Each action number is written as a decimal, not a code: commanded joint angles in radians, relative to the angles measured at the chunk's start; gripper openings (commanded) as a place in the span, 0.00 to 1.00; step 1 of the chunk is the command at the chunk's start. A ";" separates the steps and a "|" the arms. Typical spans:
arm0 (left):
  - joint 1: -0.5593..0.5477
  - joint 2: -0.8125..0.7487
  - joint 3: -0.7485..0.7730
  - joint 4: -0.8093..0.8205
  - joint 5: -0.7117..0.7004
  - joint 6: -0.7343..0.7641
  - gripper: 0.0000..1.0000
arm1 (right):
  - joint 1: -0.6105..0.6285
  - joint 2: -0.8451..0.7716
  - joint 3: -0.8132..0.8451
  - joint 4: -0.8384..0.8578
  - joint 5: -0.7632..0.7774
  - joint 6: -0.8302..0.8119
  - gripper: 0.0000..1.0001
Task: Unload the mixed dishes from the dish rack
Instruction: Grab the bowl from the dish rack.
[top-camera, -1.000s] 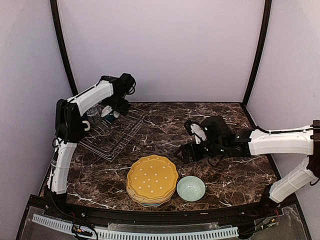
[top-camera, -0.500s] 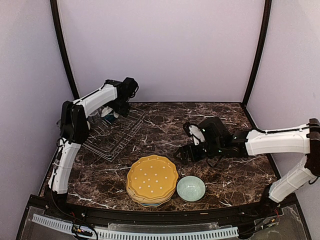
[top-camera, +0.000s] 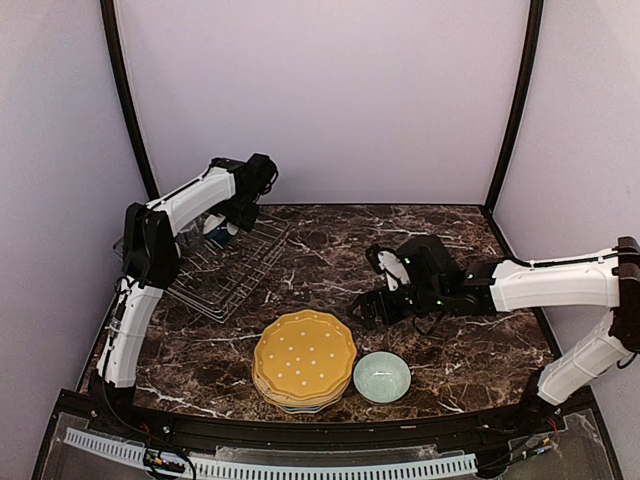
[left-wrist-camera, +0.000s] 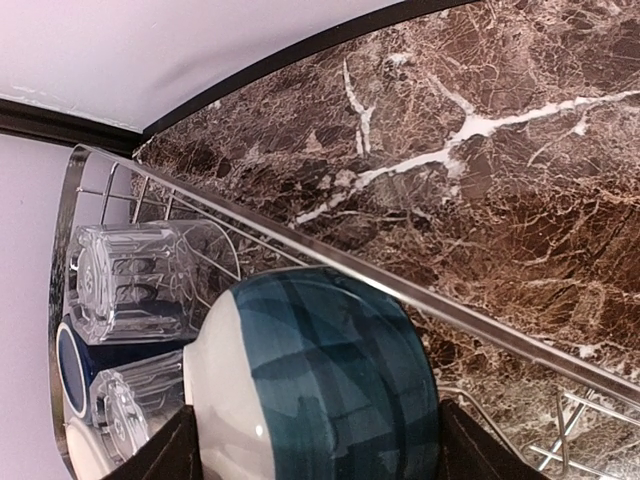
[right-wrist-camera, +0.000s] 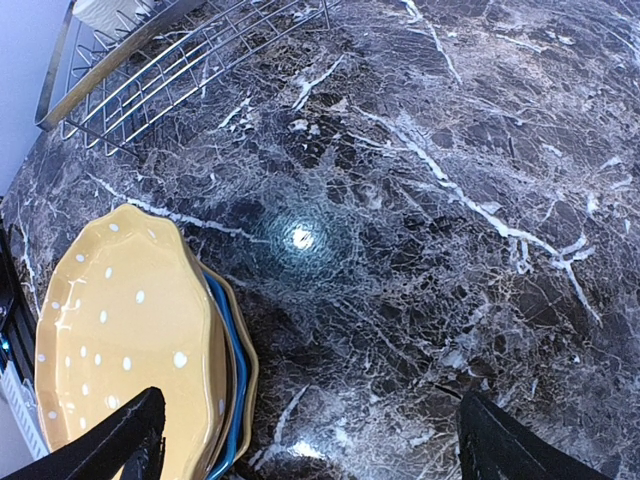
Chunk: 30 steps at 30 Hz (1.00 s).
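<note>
I have the left claw (top-camera: 229, 224) down over the far end of the shallow silver wire dish rack (top-camera: 225, 265), which sits in the upper left of the overhead view on the dark brown marble counter (top-camera: 450, 240). On the left wrist camera a rounded white mug with teal-blue brushed bands (left-wrist-camera: 320, 380) fills the lower middle of the frame. The claw's dark fingers (left-wrist-camera: 165, 455) show at the bottom edge, one close against each side of it. I cannot tell whether they are clamped on the mug or only bracketing it.

To the left of the mug, inside the rack, two clear ribbed glass tumblers (left-wrist-camera: 130, 280) lie on their sides. A dark blue cup (left-wrist-camera: 75, 365) is partly hidden between them.

The right claw (top-camera: 368, 308) hangs over bare counter at centre right, its fingers spread wide with nothing between them.

Below it, at lower centre, the scalloped yellow plate with white dots (top-camera: 305, 358) tops a short stack. The right wrist view shows a blue plate rim (right-wrist-camera: 228, 370) just under it. A small pale green bowl (top-camera: 381, 377) stands just to the right of the stack, on the counter.
</note>
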<state>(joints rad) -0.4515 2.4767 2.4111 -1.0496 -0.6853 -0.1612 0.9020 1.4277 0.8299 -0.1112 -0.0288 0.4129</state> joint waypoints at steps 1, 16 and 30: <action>-0.004 -0.012 0.045 -0.054 0.040 -0.013 0.62 | -0.009 -0.014 -0.015 0.024 -0.002 0.002 0.99; -0.003 -0.160 0.048 -0.079 0.044 -0.011 0.49 | -0.009 -0.011 -0.008 0.031 -0.014 0.010 0.99; -0.005 -0.306 0.045 -0.147 0.143 -0.054 0.45 | -0.009 0.005 0.013 0.031 -0.029 0.009 0.99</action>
<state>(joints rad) -0.4519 2.2974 2.4325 -1.1591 -0.5842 -0.1852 0.9020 1.4277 0.8265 -0.1043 -0.0437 0.4206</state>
